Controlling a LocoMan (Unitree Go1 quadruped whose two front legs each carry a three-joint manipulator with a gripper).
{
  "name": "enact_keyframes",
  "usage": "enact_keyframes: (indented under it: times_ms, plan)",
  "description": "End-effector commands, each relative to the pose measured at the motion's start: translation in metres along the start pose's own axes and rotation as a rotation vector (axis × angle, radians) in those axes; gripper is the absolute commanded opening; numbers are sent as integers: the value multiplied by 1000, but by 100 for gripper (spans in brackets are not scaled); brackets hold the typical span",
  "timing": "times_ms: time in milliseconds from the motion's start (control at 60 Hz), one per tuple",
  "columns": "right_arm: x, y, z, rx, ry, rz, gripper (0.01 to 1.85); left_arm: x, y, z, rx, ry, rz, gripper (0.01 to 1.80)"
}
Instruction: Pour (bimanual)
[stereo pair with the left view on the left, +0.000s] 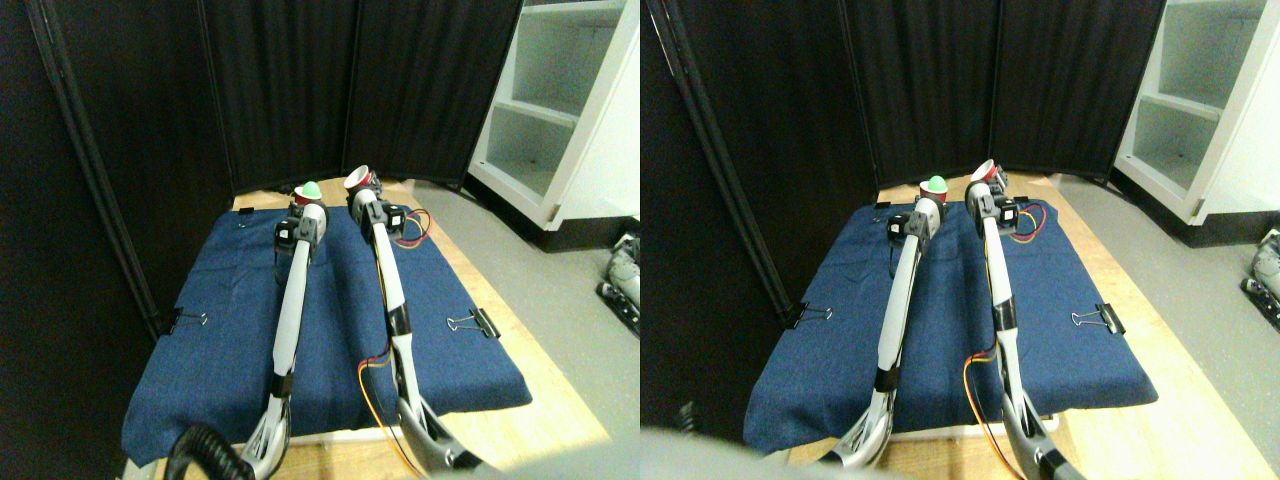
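Two red cups (358, 179): one tilted at right gripper (362, 196); left gripper (303, 212) fingers' state unclear, green ball (311, 188).

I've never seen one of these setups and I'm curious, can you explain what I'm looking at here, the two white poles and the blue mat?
It is one wide picture holding two near-identical views from a stereo camera on a two-armed robot. The two pale poles are its arms. The left gripper is at a red cup holding a green ball; the right gripper is at a tilted red cup. Below them lies a blue cloth, held with binder clips to a wooden board. Black curtains stand behind, a white shelf to the right.
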Motion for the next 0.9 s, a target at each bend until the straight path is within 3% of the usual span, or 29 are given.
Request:
enact_keyframes:
  times_ms: [17, 400, 700, 900]
  plan:
    - [0, 1, 4, 35, -42, 23, 33, 3, -4, 4, -19, 9, -52, 33]
    - [-6, -23, 1, 145, -80, 5, 33, 8, 10, 15, -16, -21, -33, 33]
    - [-5, -42, 4, 278, -69, 35, 33, 20, 32, 23, -11, -31, -8, 33]
    - [-2, -52, 4, 361, -83, 5, 33, 26, 47, 28, -28, -47, 7, 33]
